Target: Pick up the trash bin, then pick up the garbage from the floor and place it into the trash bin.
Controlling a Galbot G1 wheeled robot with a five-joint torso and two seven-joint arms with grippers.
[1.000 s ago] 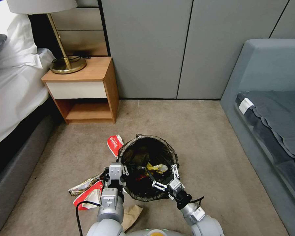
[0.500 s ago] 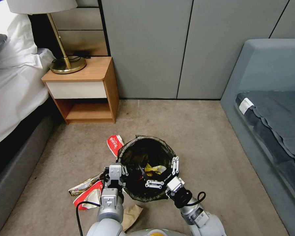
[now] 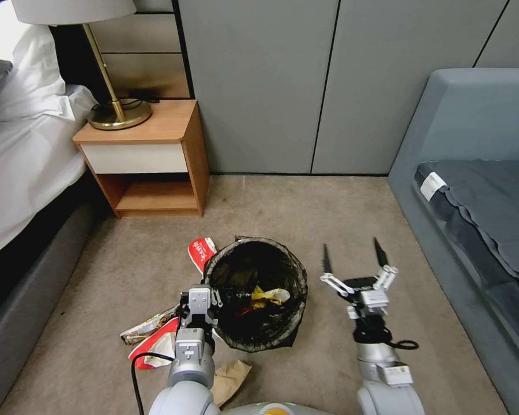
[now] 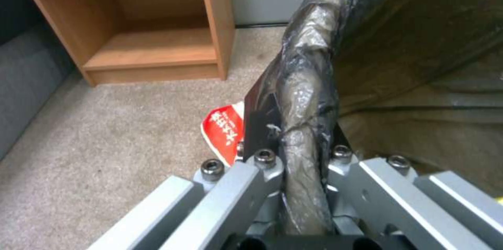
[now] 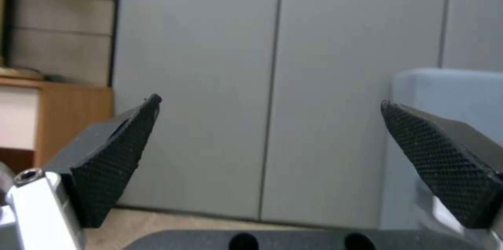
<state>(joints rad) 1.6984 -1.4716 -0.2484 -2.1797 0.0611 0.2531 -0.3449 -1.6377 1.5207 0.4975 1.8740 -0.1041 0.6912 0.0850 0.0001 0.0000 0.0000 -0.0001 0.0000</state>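
the bin sits low in the middle of the head view, lifted or at least held by its rim, with the left gripper pinching the bag-wrapped rim at about nine o'clock of the opening; the left wrist view has the rolled dark liner squeezed between the two metal fingers. inside the bin a yellow wrapper and a bit of red lie at the bottom. the right gripper hangs at three o'clock of the bin, apart from it, its black fingers spread wide and empty, pointing toward the grey wall. there is litter on the carpet: a red-and-white wrapper at eleven o'clock touching the bin's side, two more wrappers at eight o'clock beside the left arm, and a brown paper bag at six o'clock, partly under the robot. the grip looks to me like the weak spot: it holds slippery plastic film on one side only, so the bin could tilt, swing or slip out of the liner and spill. the pieces close to the left arm look awkward for the right arm to reach across, and it might knock the bin.
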